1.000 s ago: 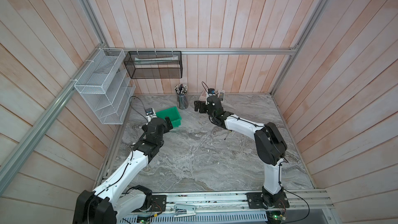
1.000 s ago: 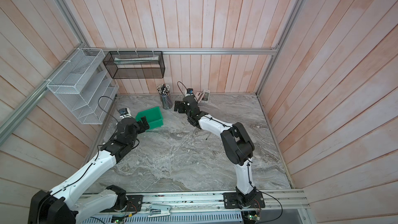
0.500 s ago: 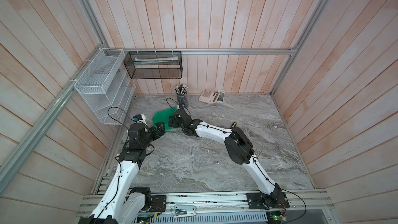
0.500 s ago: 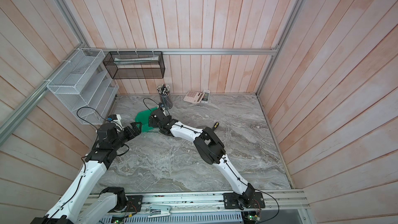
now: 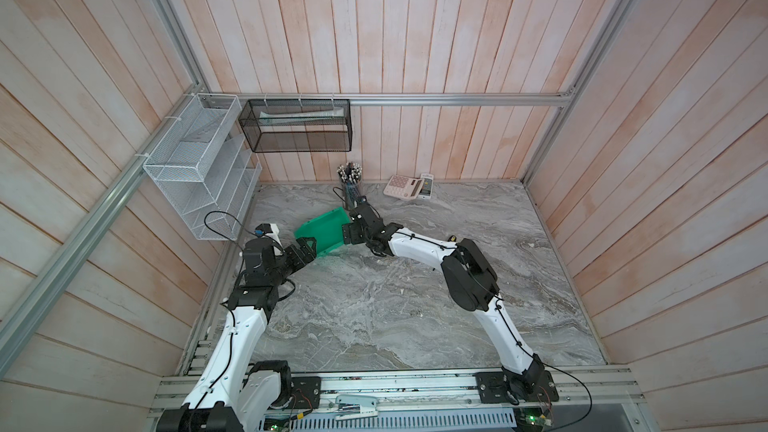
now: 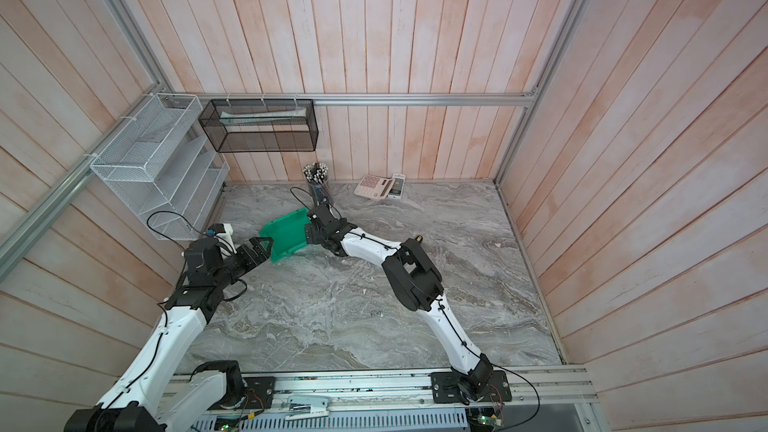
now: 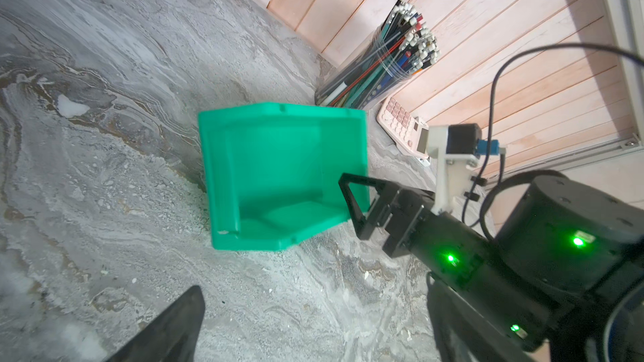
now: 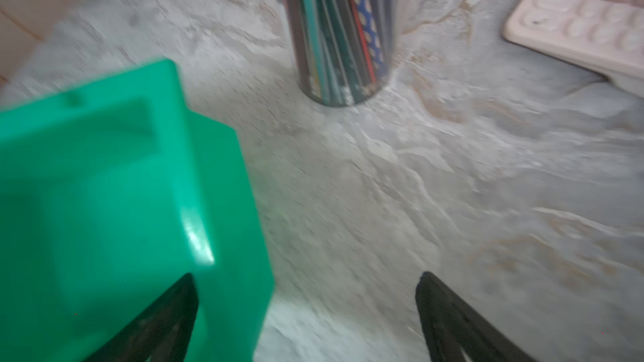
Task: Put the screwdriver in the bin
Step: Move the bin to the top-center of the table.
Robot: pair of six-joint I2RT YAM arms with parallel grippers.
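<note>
The screwdriver [image 5: 453,238] lies on the table [image 5: 415,317] right of centre in both top views, just beyond the right arm's elbow; too little shows to tell its long axis; the bin [image 5: 322,234] sits left of centre; the right gripper [image 5: 352,231], jaws wide and empty, stands at the bin's right wall, pointing away from the screwdriver; the left gripper [image 5: 305,250], spread too, is farther off; likely the right arm's job.
</note>
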